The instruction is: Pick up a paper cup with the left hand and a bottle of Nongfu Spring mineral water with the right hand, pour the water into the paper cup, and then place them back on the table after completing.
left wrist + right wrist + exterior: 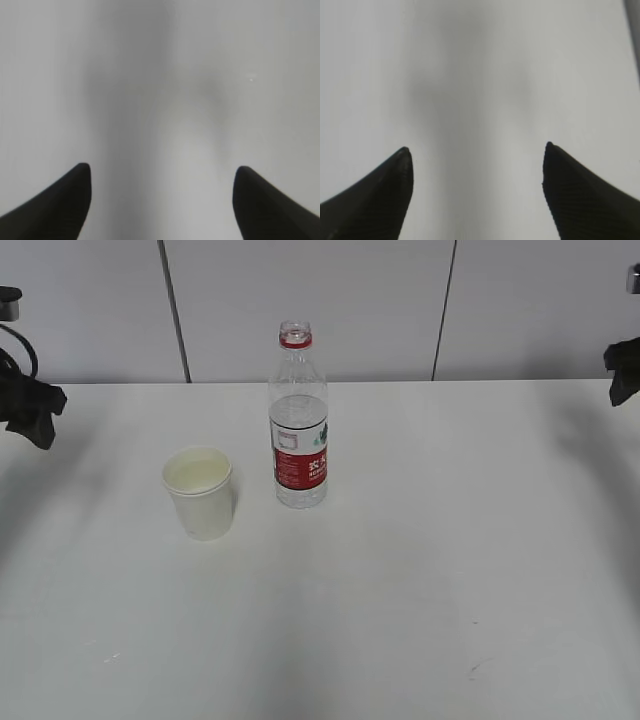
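Exterior view: the left hand [28, 405] is cut off by the left edge, only a dark end part showing; the right hand [622, 370] is cut off by the right edge likewise. Print on the bottle [298, 420] label is too small to read. Contents of the paper cup [200, 492] cannot be told. Both wrist views are blurred; in each, the fingers [60, 200] [380, 195] are cut off by the bottom edge, tips only visible over the table [420, 570]
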Action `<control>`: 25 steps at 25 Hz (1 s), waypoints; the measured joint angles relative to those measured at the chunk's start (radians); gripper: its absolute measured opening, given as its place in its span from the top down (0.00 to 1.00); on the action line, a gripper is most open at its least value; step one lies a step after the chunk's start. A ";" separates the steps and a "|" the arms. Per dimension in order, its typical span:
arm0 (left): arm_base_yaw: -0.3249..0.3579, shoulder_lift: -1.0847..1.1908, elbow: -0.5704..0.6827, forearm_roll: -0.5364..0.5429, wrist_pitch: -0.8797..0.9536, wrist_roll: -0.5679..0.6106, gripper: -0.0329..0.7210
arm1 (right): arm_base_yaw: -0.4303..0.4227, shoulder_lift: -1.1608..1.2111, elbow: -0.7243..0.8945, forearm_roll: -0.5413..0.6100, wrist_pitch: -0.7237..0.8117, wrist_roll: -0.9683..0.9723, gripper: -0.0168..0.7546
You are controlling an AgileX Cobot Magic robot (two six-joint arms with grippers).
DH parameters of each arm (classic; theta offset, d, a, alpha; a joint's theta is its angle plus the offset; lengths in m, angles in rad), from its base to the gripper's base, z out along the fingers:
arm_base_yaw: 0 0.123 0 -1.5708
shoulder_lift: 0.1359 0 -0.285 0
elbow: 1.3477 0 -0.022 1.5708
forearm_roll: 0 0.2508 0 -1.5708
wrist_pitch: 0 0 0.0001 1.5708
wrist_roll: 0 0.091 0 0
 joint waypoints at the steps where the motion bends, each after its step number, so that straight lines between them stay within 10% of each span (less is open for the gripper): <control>1: 0.000 0.000 -0.021 -0.022 0.048 0.021 0.25 | 0.002 0.000 -0.028 0.045 0.061 -0.035 0.21; 15: 0.000 -0.073 -0.154 -0.201 0.376 0.232 0.25 | 0.006 -0.057 -0.261 0.228 0.405 -0.207 0.21; 25: 0.000 -0.364 0.065 -0.244 0.405 0.248 0.25 | 0.006 -0.415 0.015 0.244 0.411 -0.256 0.21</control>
